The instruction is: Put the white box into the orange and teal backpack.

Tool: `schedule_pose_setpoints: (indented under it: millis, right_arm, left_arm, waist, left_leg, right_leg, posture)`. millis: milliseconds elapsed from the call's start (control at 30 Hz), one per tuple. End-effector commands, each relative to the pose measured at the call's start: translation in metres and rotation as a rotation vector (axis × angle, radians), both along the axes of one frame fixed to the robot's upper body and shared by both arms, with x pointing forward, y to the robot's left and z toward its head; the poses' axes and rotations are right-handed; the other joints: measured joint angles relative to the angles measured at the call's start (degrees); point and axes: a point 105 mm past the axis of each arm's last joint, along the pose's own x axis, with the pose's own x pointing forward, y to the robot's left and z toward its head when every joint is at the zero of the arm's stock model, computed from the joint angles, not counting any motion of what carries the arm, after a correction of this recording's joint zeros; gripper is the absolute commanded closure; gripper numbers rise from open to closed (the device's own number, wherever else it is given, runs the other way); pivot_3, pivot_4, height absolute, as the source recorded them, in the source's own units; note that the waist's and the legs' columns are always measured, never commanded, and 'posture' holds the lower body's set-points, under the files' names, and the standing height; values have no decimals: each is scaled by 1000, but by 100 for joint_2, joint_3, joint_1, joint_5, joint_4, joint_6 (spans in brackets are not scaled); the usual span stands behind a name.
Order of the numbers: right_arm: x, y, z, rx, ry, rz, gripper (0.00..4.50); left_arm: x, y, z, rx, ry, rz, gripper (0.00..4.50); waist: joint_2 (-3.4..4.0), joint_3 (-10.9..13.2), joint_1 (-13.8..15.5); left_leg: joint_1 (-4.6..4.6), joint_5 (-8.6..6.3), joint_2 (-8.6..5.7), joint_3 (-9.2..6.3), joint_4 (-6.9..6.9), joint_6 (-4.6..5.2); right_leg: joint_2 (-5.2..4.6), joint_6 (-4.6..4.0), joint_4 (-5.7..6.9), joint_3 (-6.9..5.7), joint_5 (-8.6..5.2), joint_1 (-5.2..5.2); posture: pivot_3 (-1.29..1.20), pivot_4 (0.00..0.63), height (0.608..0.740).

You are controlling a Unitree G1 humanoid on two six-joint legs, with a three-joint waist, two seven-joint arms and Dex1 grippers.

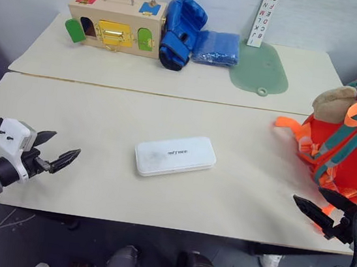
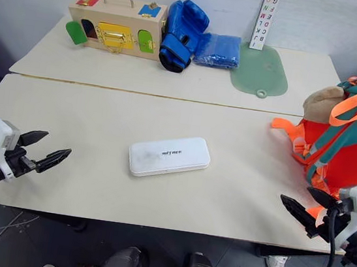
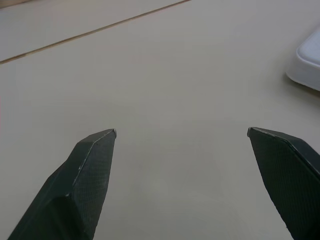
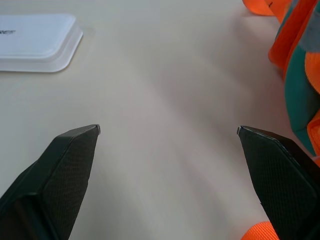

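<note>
The white box [image 1: 175, 155] lies flat mid-tabletop [image 1: 96, 162], long axis crosswise, between both wide-open, empty hands; the left hand [image 1: 58, 150] looks slightly nearer, the right hand [image 1: 314, 203] beside the backpack [image 1: 355, 140].

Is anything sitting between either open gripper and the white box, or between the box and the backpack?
Nothing visible. Bare table separates the left gripper and right gripper from the white box, and the box from the orange and teal backpack.
</note>
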Motion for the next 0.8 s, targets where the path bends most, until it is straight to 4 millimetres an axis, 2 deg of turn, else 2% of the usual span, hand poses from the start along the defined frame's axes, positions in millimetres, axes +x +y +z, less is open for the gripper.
schedule_pose_setpoints:
  millis: [33, 433, 500, 600, 633, 700, 800]
  right_arm:
    - [0, 2, 7, -21, -29, 6, 0]
    - [4, 5, 8, -59, -38, 13, 0]
    - [3, 8, 8, -91, -34, 45, 0]
    - [7, 24, 14, -121, -51, 136, 0]
    - [11, 33, 15, -124, -60, 170, 178]
    - [17, 45, 14, -127, -66, 209, 512]
    - [30, 78, 11, -123, -83, 305, 1459]
  left_arm:
    - [0, -3, 11, 21, -28, -13, 76]
    - [2, -6, 4, -11, 27, -6, 76]
    - [1, -14, 2, -43, 70, -29, 76]
    - [4, -26, 2, -55, 95, -42, 76]
    - [6, -33, 2, -57, 94, -52, 28]
    - [9, -43, 1, -53, 92, -64, 436]
    - [16, -67, -10, -28, 111, -114, 1153]
  waist:
    - [0, 0, -4]
    - [0, 0, 1]
    - [0, 0, -1]
    - [0, 0, -4]
    - [0, 0, -4]
    - [0, 0, -13]
    - [0, 0, -14]
  left_leg:
    - [0, 0, 0, 1, 0, 0]
    - [1, 0, 1, 1, 0, 0]
    - [1, 0, 0, 1, 0, 0]
    - [1, 0, 0, 1, 1, 0]
    - [0, 0, 0, 1, 2, 0]
    - [3, 1, 0, 1, 3, 0]
    - [2, 3, -1, 1, 2, 1]
  right_leg:
    - [0, 0, 0, 0, 0, 0]
    - [0, -1, 1, 0, 0, -1]
    - [0, 0, 1, 0, 0, 0]
    - [0, 0, 1, 0, 0, 1]
    - [0, 0, 2, 0, 0, 1]
    - [0, 1, 7, 1, 0, 2]
    - [2, 2, 8, 0, 1, 0]
  posture:
    - [0, 150, 740]
    - [0, 150, 740]
    - [0, 150, 740]
    - [0, 150, 740]
    - [0, 150, 740]
    - [0, 150, 740]
    - [0, 150, 740]
